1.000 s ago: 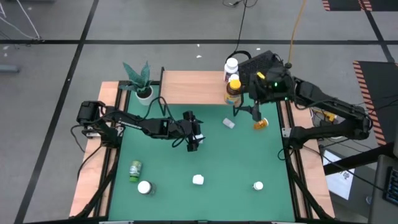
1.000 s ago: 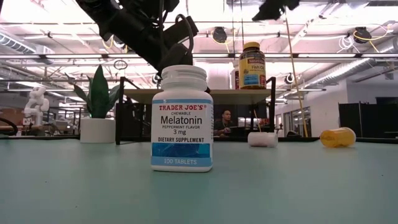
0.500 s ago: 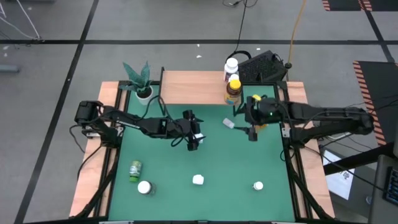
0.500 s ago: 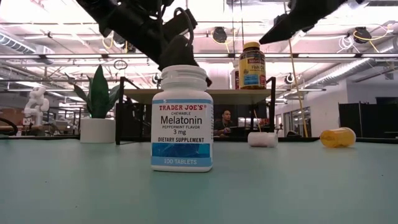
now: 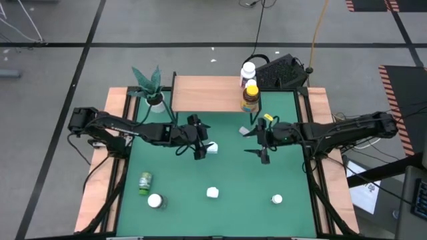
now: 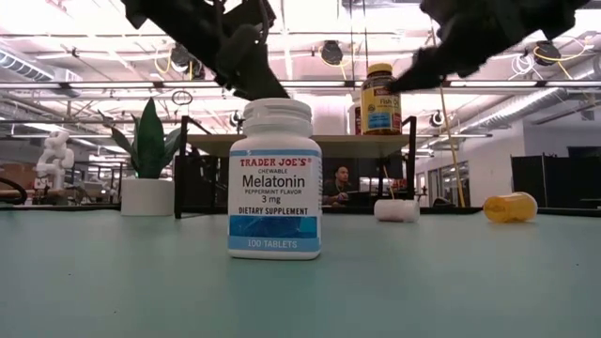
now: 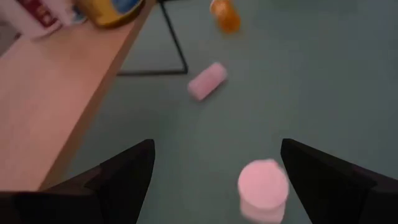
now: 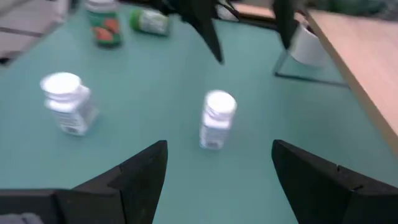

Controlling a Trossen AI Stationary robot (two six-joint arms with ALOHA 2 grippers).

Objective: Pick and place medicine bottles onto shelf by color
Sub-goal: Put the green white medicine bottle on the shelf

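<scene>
- A white Melatonin bottle is seen upright near the front of the green worktop, with two more white bottles standing in the same front row.
- A green bottle is seen lying on its side near the front left corner.
- On the right end of the light-wood shelf, an amber bottle with a yellow cap and a white-capped bottle are placed close together.
- An orange bottle and a small pale bottle are lying on the worktop near the shelf's right end.
- The left gripper is held spread and empty just above a small upright white bottle.
- The right gripper is held spread and empty above the worktop's middle right.
- A potted plant is set beside the shelf's left end.
</scene>
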